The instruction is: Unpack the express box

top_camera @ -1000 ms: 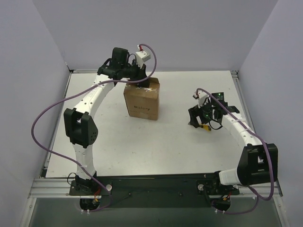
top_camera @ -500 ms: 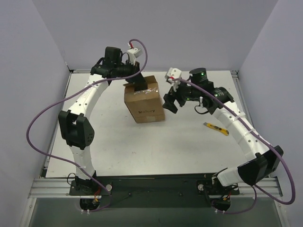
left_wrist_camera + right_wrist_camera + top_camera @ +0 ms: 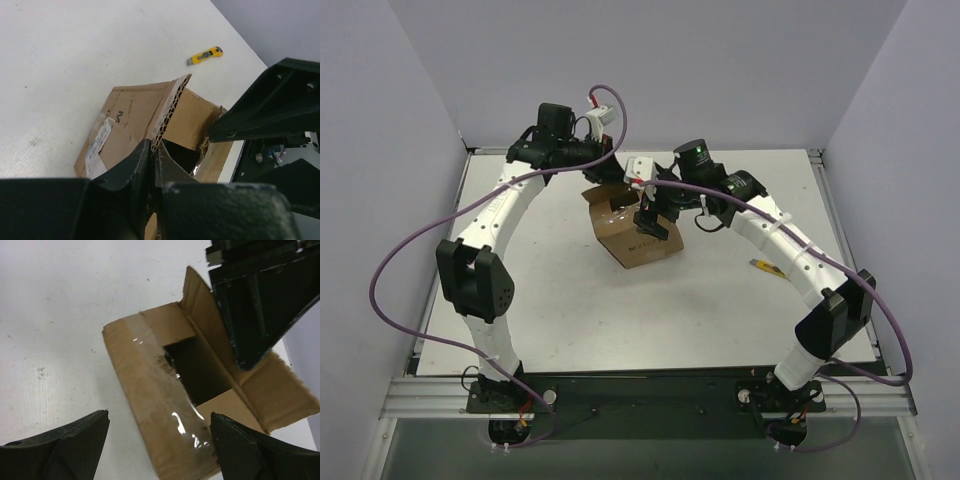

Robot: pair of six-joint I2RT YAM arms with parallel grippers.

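Note:
The express box (image 3: 642,245), a brown cardboard carton, sits tilted at mid-table with its top partly open and a dark hole showing inside (image 3: 200,370). My left gripper (image 3: 626,179) is shut on the edge of one corrugated top flap (image 3: 170,107), which it holds upright. My right gripper (image 3: 651,219) hovers open just over the box's taped flap (image 3: 155,380), one fingertip (image 3: 70,442) on either side and nothing between them. A white label (image 3: 97,145) is on the box's side. What lies inside the box is hidden in shadow.
A slim yellow-and-black utility knife (image 3: 766,266) lies on the white table (image 3: 570,310) to the right of the box, also seen in the left wrist view as the knife (image 3: 205,55). Grey walls close in the table at the back and sides.
My right arm left the knife on the table at the right, swung over to the box and opened wider. The box has turned and tilted while the left gripper kept its hold.

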